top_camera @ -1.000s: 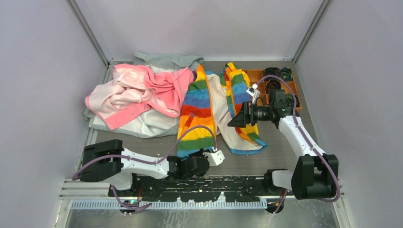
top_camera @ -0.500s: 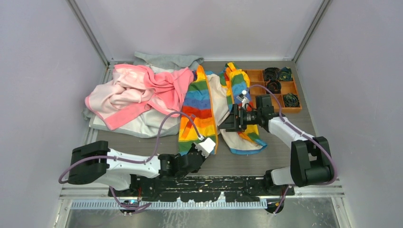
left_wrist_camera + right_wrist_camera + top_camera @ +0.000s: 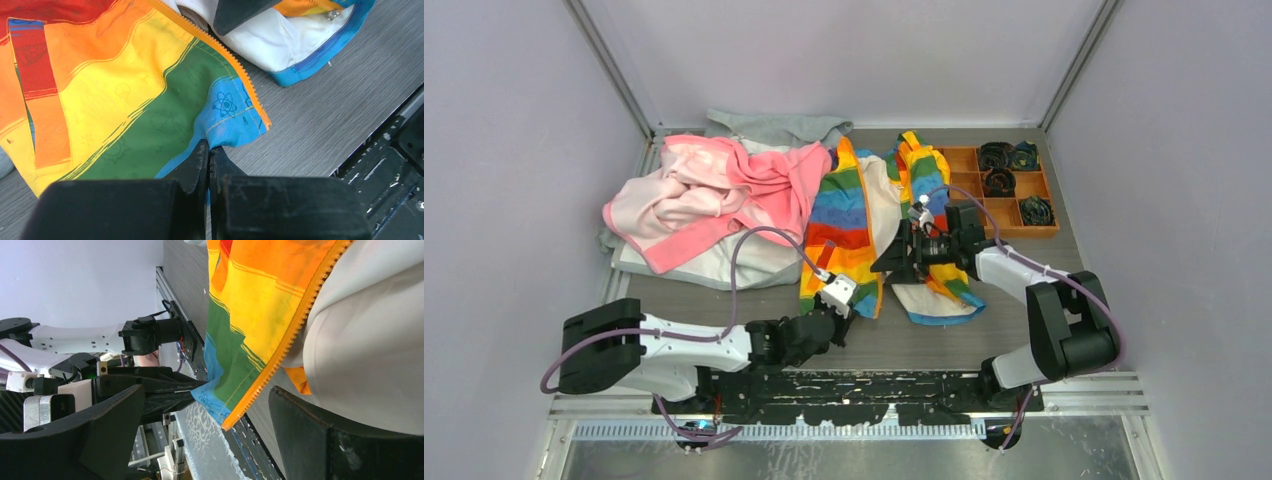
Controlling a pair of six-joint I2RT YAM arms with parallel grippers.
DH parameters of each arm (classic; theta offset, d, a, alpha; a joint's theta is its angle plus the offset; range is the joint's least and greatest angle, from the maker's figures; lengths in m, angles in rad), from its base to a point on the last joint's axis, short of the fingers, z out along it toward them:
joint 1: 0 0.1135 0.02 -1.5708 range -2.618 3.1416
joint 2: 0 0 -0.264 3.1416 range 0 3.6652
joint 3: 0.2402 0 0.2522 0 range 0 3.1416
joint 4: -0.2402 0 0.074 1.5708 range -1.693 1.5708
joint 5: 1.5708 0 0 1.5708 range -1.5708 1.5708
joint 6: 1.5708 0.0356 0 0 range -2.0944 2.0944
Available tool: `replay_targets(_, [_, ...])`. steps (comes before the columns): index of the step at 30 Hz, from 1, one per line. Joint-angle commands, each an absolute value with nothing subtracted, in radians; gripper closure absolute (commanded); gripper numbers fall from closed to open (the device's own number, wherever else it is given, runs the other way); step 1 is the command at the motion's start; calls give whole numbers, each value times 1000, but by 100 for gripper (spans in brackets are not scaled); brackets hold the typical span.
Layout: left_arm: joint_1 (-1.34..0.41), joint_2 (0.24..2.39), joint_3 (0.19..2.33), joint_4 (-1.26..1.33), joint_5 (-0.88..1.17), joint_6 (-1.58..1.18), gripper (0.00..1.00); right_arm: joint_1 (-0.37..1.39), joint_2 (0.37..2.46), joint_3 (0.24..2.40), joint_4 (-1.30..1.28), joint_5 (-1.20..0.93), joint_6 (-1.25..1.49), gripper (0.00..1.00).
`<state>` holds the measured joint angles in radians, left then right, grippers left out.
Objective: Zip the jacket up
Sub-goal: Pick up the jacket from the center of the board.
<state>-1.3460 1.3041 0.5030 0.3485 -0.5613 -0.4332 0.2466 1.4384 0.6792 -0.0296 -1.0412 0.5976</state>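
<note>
A small soft rainbow-striped jacket [image 3: 842, 225] with a cream lining lay open and unzipped on the grey wood-grain worktop [image 3: 1014, 320]. It sat between a crumpled pink garment [image 3: 714, 195] toward the left of the top view and an orange compartment tray [image 3: 960, 160] of dark rolled items at the far right. A grey garment [image 3: 774, 128] showed behind the pink one, near the back wall. The jacket's two front panels were spread apart: the left-hand panel lay flat with its stripes up, and the other was folded so that much cream lining showed. The left hand [image 3: 842, 310] was clenched on the blue bottom hem of the flat panel, near the lower end of the orange zipper teeth [image 3: 235, 75]. In the left wrist view its fingers [image 3: 197, 160] were pressed together with a fold of blue cloth pinched at their tips, and the hem corner was held up off the worktop just beside them. The right hand [image 3: 896, 255] hung low over the middle of the jacket, jaws spread wide and gripping nothing. In the right wrist view its black fingers [image 3: 100, 430] stood on either side of the orange zipper teeth [image 3: 295, 335], with the cream lining bulging close to one finger. The two hands were near each other but apart
</note>
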Motion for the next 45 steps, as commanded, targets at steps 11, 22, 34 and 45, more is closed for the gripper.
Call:
replay_targets(11, [-1335, 1221, 480, 497, -536, -464, 100, 275, 1481, 717, 6, -1046, 692, 3])
replay_targets(22, [-1335, 1291, 498, 537, -475, -449, 100, 315, 1514, 719, 67, -1082, 774, 18])
replay_targets(34, [-1333, 1338, 513, 529, -433, -468, 72, 327, 1529, 726, 29, -1057, 727, 52])
replay_targets(45, [-1320, 1303, 476, 536, -390, -503, 55, 362, 1570, 776, -166, -995, 573, 56])
